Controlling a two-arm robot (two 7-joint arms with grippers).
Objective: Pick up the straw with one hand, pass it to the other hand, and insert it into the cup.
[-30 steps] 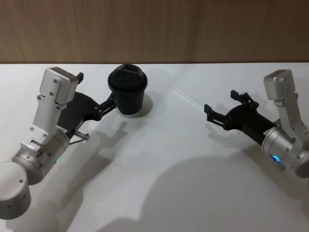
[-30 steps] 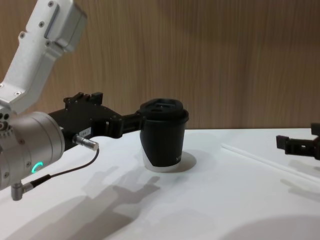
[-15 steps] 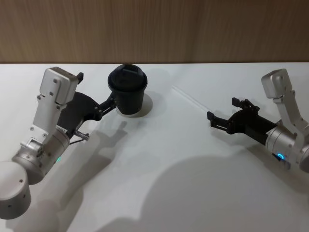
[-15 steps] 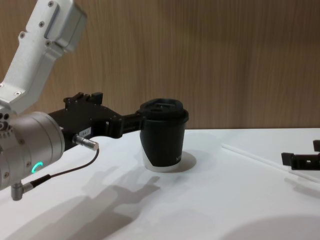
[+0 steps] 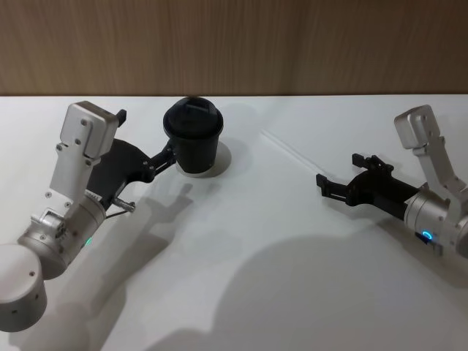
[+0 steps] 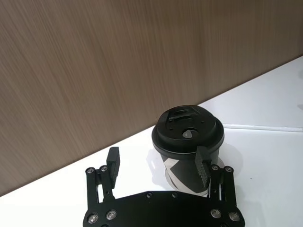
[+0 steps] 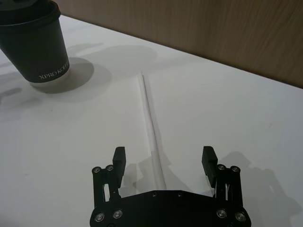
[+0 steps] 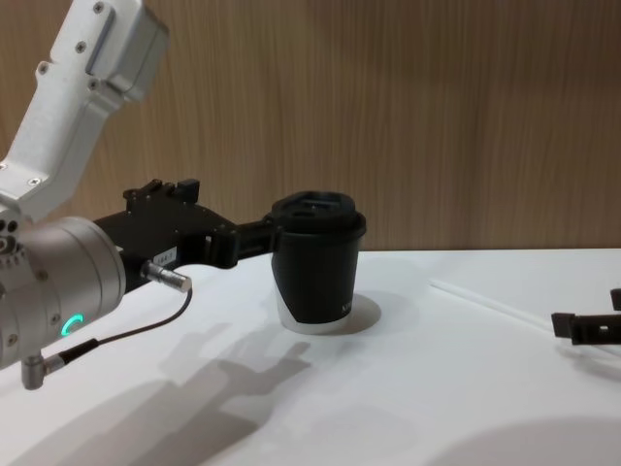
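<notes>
The straw (image 7: 150,118) lies flat on the tabletop (image 5: 241,278) near its far edge, apart from the cup (image 5: 193,139). The right hand (image 7: 164,152) is spread, with the straw's end between its fingers. The straw is probably light, slippery and crushable, so a gentle pinch mid-length seems best. The left hand (image 6: 157,156) is spread at the cup.

A warm brown wood-grain wall (image 5: 292,44) runs across the top of the frame. Below it a smooth, matte white bench (image 5: 241,292) spreads wide, with soft grey shadows in its lower half.

Low on the cup (image 7: 33,47), white letters read "XPRO KOFF" (the rest curves out of sight).
</notes>
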